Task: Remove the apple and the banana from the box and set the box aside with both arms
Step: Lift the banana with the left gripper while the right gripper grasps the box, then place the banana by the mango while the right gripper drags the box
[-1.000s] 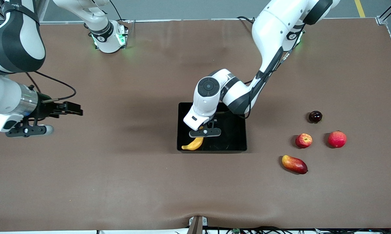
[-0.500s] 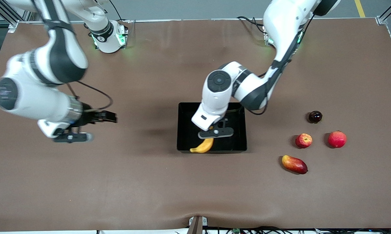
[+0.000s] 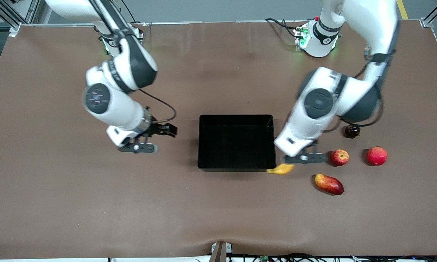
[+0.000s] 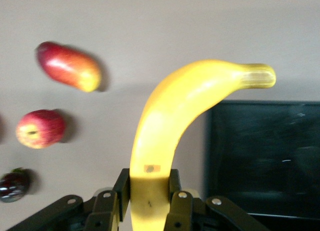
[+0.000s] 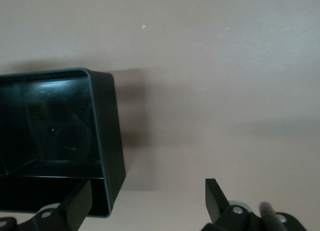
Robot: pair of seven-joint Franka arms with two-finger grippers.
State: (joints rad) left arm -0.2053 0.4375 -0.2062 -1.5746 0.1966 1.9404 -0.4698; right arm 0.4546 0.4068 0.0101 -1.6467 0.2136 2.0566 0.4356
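the black box (image 3: pixel 236 142) sits at mid table, and you can see nothing inside it. your banana (image 3: pixel 281 169) is not in it: the left gripper (image 3: pixel 304 158) has it pinched by one end, fingers (image 4: pixel 176 191) closed tight against the peel, and it hangs in the air over the table just past the box's corner toward the left arm's end, its free tip pointing at the box. the flecked apple (image 3: pixel 339 157) rests on the table beside that gripper, with the mango (image 3: pixel 329 183) nearer the front camera, a plain red fruit (image 3: pixel 376 155) beside the apple and a dark fruit (image 3: pixel 352 130) farther back. your right gripper (image 3: pixel 137 148) hovers beside the box toward the right arm's end, fingers (image 5: pixel 216 197) spread wide and holding nothing.
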